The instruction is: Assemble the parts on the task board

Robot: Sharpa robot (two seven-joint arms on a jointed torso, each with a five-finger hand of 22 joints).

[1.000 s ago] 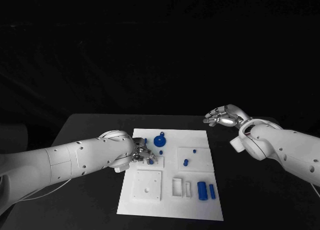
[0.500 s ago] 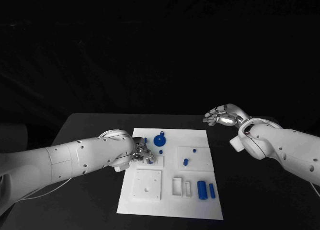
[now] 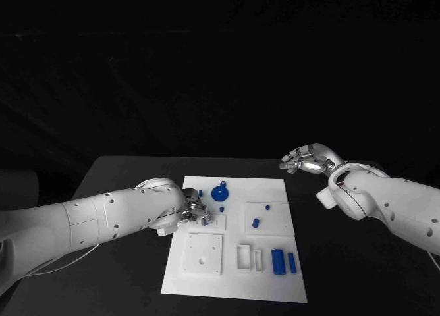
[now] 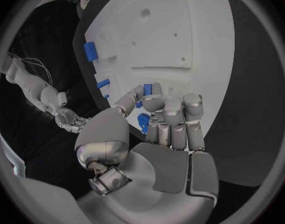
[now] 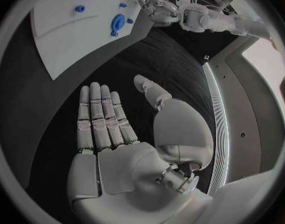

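Your left robot hand [image 4: 156, 122] pinches a blue part [image 4: 144, 122] over the board [image 3: 267, 270]; right robot hand [image 5: 111, 134] hangs flat, holding nothing, beside the board.

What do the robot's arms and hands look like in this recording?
Both arms are smooth, rounded white shells dotted with small dark holes. A thin pale cable trails beneath the left arm. The left hand and the right hand are silver metal, with segmented fingers and a domed thumb base. The right arm has bulbous white joints.
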